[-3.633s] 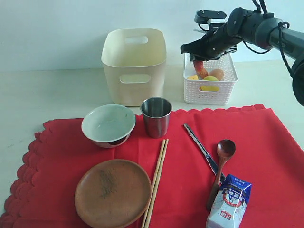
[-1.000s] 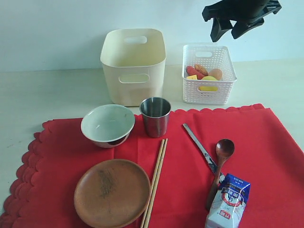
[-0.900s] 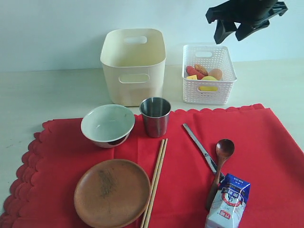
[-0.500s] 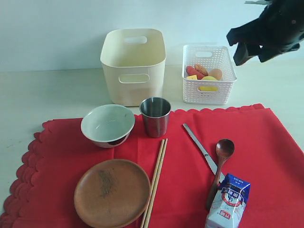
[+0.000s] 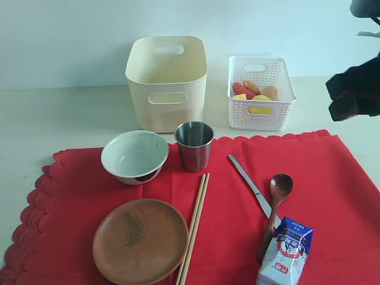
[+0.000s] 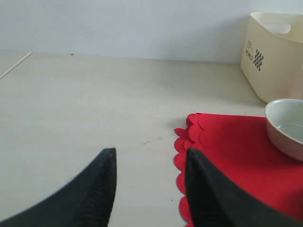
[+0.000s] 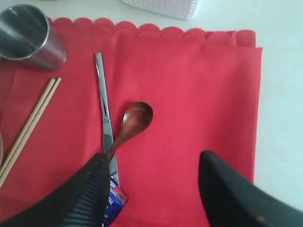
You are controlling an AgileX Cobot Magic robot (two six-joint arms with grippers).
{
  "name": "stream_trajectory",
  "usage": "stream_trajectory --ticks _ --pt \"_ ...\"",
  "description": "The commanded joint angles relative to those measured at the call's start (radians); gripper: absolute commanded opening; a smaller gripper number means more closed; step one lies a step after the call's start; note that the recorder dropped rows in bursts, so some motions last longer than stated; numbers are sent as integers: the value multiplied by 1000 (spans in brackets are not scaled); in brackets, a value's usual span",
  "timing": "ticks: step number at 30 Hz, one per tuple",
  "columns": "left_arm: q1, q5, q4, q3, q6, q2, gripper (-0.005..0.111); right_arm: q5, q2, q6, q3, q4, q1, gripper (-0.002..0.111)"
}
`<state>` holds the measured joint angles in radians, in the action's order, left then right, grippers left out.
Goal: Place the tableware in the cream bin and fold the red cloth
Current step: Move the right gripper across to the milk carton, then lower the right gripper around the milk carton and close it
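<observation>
We saw the red cloth (image 5: 332, 178) lying flat on the table (image 5: 59, 113), with every piece of tableware on it. The pale bowl (image 5: 135, 155) sat toward the cloth's far left, and the steel cup (image 5: 194, 145) stood upright just beside it. The brown wooden plate (image 5: 141, 240) lay nearer the camera, with the chopsticks (image 5: 195, 225) along its right side. Further right lay the silver knife (image 5: 249, 185) at a slant and the dark spoon (image 5: 276, 202), its handle running down beside a milk carton (image 5: 285, 252). The cream bin (image 5: 167, 83) stood off the cloth, just behind the cup, with a white lattice basket (image 5: 261, 113) of food to its right. The right gripper (image 7: 154, 158) hung well to the right of the spoon with its fingers spread (nothing between them). The left gripper (image 6: 150, 152) hung low over bare table by the cloth's scalloped left edge, likewise spread and empty.
</observation>
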<state>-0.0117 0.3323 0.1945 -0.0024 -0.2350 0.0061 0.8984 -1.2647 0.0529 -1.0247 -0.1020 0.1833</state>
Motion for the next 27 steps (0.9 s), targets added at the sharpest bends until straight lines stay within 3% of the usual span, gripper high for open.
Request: stream_trajectory --ticks 1,17,22,27 --pt "3 -6 1 2 -5 -6 45 58 56 -3 39 7 2 54" --pt "3 -6 1 2 -5 -6 45 167 127 17 124 -89 3 54" --pt "3 -6 1 2 -5 -6 45 145 121 24 188 -80 93 54" --pt "3 -6 1 2 -5 -6 45 100 101 32 192 -84 103 54"
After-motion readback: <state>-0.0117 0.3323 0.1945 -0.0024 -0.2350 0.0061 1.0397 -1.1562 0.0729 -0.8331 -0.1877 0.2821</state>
